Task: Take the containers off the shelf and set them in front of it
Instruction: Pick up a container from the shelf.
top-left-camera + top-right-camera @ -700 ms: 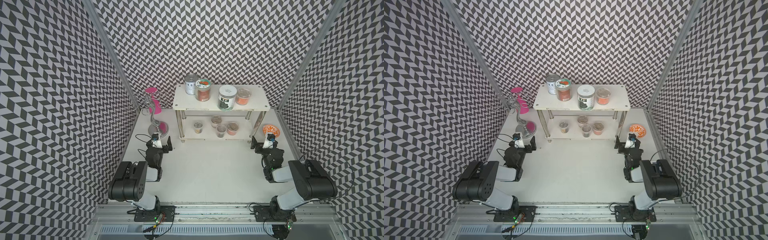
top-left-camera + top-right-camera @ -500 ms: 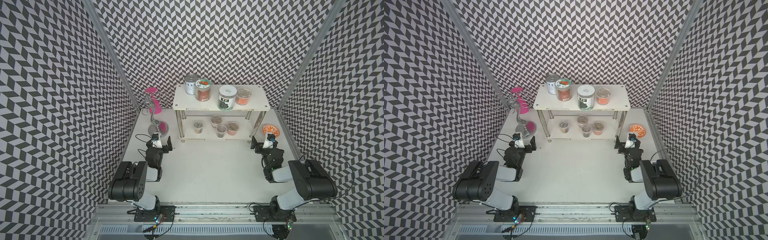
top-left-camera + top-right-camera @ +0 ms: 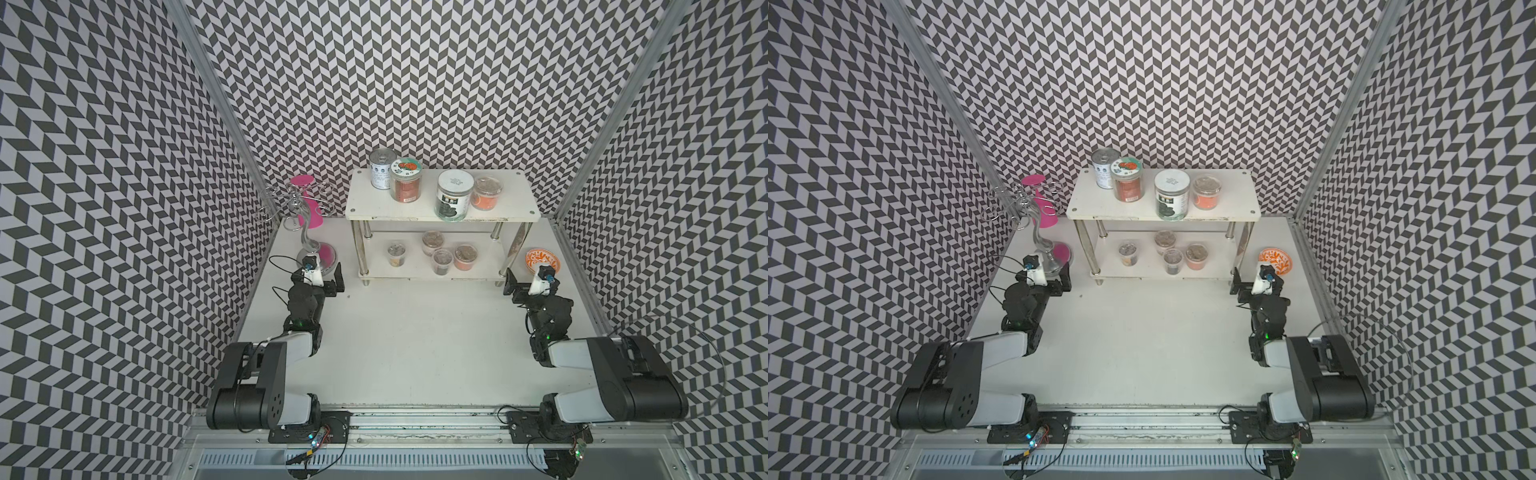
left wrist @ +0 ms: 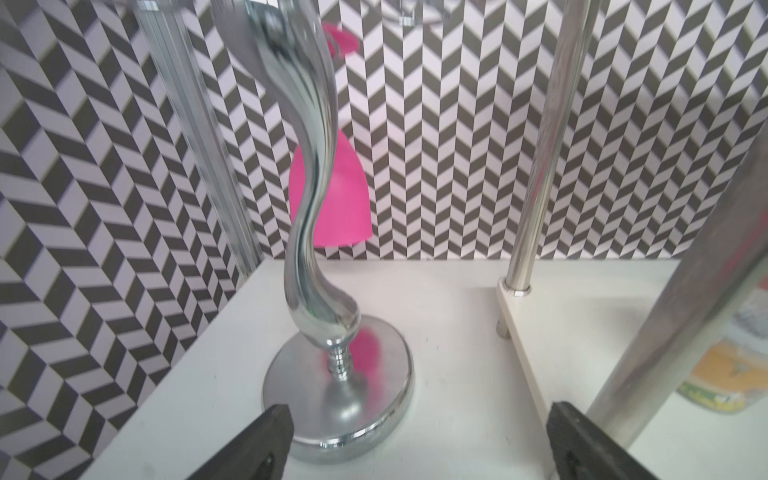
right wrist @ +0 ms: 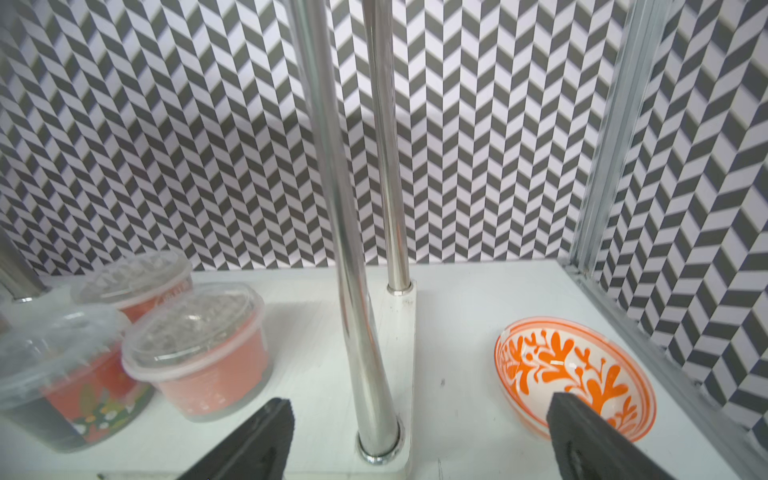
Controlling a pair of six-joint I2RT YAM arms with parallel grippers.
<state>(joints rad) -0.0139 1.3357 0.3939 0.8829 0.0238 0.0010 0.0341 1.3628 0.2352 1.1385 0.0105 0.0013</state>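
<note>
The white two-tier shelf (image 3: 515,199) (image 3: 1237,199) stands at the back. Its top tier holds a silver tin can (image 3: 381,168), a jar with a teal-orange lid (image 3: 406,180), a white-lidded jar (image 3: 454,199) and a clear tub (image 3: 486,193). Several clear tubs (image 3: 441,261) (image 5: 203,353) sit on the lower tier. My left gripper (image 3: 319,269) (image 4: 419,419) is open and empty, raised above the table beside the shelf's front left leg (image 4: 665,311). My right gripper (image 3: 532,276) (image 5: 419,402) is open and empty, facing the front right leg (image 5: 357,332).
A curvy chrome cup stand (image 3: 305,232) (image 4: 311,208) with a pink cup (image 3: 309,199) rises just ahead of the left gripper. An orange-and-white bowl (image 3: 541,262) (image 5: 573,374) lies right of the shelf. Patterned walls close in on three sides.
</note>
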